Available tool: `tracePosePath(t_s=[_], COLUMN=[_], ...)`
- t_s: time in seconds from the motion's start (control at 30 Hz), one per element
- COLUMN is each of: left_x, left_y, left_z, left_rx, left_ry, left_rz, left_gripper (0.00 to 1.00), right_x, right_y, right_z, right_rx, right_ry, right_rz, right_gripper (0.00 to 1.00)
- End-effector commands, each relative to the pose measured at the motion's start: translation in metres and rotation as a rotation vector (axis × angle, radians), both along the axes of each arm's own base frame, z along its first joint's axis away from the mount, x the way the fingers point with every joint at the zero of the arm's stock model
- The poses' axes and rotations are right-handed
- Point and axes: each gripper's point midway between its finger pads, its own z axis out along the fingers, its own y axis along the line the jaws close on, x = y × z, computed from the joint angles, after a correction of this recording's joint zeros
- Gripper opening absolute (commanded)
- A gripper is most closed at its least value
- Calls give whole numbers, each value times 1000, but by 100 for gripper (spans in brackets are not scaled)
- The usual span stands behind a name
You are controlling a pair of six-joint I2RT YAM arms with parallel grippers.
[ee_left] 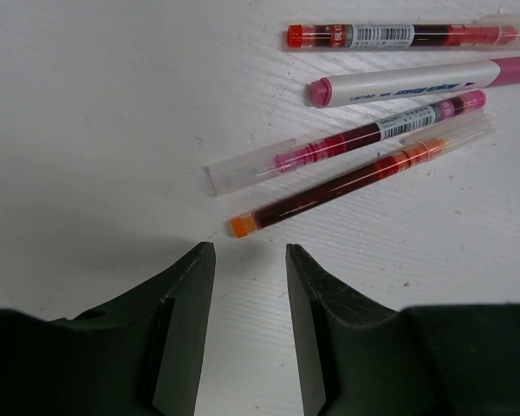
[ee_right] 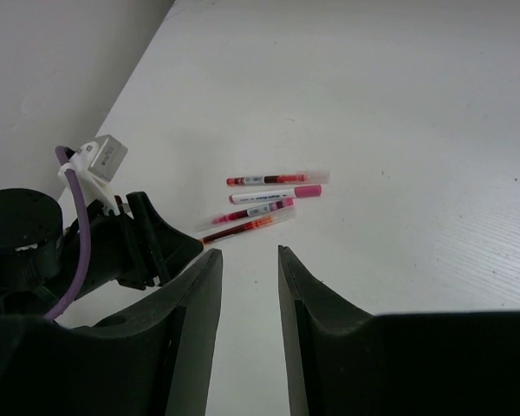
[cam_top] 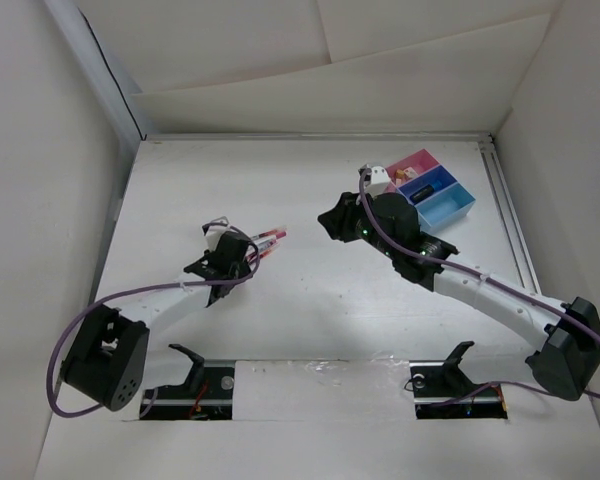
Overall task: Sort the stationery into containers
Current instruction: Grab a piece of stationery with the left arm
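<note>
Overall, a plain white table (cam_top: pixel 310 200) forms the floor of a booth closed in by white panel walls (cam_top: pixel 230 50), with a thin metal rail (cam_top: pixel 510 220) along its right edge.

At the far right of the table sit 3 small rectangular plastic trays joined in a row. The pink tray (cam_top: pixel 420 157) is farthest back, the dark blue tray (cam_top: pixel 450 183) is in the middle and the light blue tray (cam_top: pixel 455 210) is nearest. Small beige-orange pieces (cam_top: pixel 408 170) lie in the pink tray, and a dark stick-shaped item (cam_top: pixel 426 189) lies in the dark blue tray.

Left of centre, well apart from the trays, 4 thin pens lie loosely fanned on the bare table:
- the red-capped pen with a barcode label (ee_left: pixel 399 35), farthest out
- the white-barrelled pen with pink ends (ee_left: pixel 433 80)
- the pink pen under a clear cap (ee_left: pixel 364 139)
- the orange-tipped pen with dark ink (ee_left: pixel 347 178)

The orange end of the last pen lies just ahead of the left tool (ee_left: pixel 250 260), apart from it. That tool's jaws are spread with nothing between them.

The right tool (ee_right: pixel 250 260) hangs above the table between pens and trays, facing the pens. Its jaws are also spread and hold nothing.
</note>
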Motion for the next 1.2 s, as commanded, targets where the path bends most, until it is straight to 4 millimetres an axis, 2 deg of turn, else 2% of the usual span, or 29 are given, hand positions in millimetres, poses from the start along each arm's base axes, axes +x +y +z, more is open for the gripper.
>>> tracePosePath(t_s=[0.0,0.23,0.5,0.73,0.8,1.03,1.17], left_x=[16,21,33,33,30,25,25], left_y=[-5,-10,-10,-20,-20,-37,-37], left_z=[15,8,15,5,-4,-2,-1], left_rx=[2,19,50,30,40,36,30], left_ry=[-57,-33,-42,-13,16,7,-5], left_rz=[-13,-32,-28,-75,-90,-144,-144], left_gripper=[35,35,35,35,35,35,35], right_x=[1,1,0,0,2,-5,-12], right_y=[-1,-1,-6,-11,-14,-33,-45], right_z=[10,10,14,17,17,46,58], right_rx=[32,32,38,41,38,77,92], right_ry=[-22,-22,-34,-43,-47,-97,-103], right_rz=[1,1,-17,-37,-57,-105,-131], right_gripper=[38,38,38,38,38,40,43])
